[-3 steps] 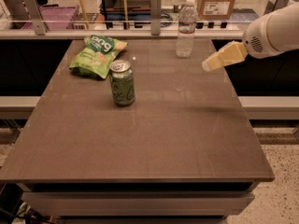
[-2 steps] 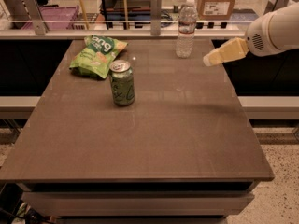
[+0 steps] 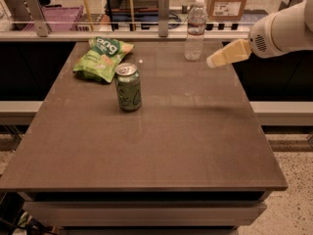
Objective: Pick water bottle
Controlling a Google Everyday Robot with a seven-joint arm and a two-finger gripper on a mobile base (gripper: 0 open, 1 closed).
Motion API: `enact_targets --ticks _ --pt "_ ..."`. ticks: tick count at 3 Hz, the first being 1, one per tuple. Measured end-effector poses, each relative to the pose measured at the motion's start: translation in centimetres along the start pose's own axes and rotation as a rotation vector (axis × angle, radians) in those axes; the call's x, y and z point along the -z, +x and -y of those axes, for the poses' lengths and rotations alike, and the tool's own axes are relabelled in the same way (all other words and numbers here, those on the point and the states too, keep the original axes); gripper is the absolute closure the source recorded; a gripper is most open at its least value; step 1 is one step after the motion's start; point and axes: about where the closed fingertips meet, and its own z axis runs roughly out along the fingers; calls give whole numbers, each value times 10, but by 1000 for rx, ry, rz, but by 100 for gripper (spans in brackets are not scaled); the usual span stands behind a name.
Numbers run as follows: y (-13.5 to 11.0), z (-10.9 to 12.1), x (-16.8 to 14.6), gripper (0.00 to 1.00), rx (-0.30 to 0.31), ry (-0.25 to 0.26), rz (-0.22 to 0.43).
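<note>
Currently the water bottle stands upright close to the far edge of the desk, somewhat short of the far right corner. The gripper hangs above the right edge, near that same corner, just beside the bottle on its right and clearly apart from it. Nothing is seen in it, and whether it is released or clenched cannot be told from this angle. The white arm reaches in from beyond the right edge.

The main risk, as I judge it, is a sideways knock. The bottle is tall, slim and probably light, so a gripper that arrives off-centre would push it instead of enclosing it, and it could topple toward the far edge or roll along it. A hold taken too high, near the cap, may let it swing. Thin ribbed plastic can also buckle or slip under a hard squeeze.

The green can and the snack bag sit well apart toward the far left corner, so they are unlikely to interfere
</note>
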Motion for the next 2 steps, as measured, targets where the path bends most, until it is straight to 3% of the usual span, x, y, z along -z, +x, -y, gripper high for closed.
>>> enact_targets --ticks 2 --pt "-30 1 -45 0 3 16 97"
